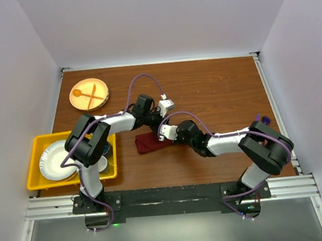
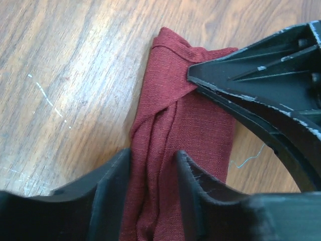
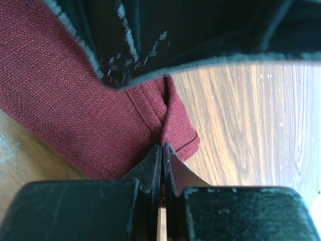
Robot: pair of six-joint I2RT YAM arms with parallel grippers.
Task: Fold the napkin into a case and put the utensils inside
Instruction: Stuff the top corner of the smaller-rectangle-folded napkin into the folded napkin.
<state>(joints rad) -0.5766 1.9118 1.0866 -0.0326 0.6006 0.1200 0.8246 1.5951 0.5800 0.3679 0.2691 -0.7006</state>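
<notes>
The napkin is a dark red cloth folded into a narrow packet on the wooden table, between both grippers. In the left wrist view the napkin lies lengthwise, and my left gripper has its fingers close together on a bunched ridge of the cloth. My right gripper is shut on the napkin's hemmed corner, and its black body also shows in the left wrist view. From above, the left gripper and the right gripper meet over the cloth. A bit of purple, perhaps the utensils, shows behind the right arm.
A round wooden plate with an orange spoon and fork sits at the back left. A yellow bin holding white plates stands at the left edge beside the left arm. White walls enclose the table.
</notes>
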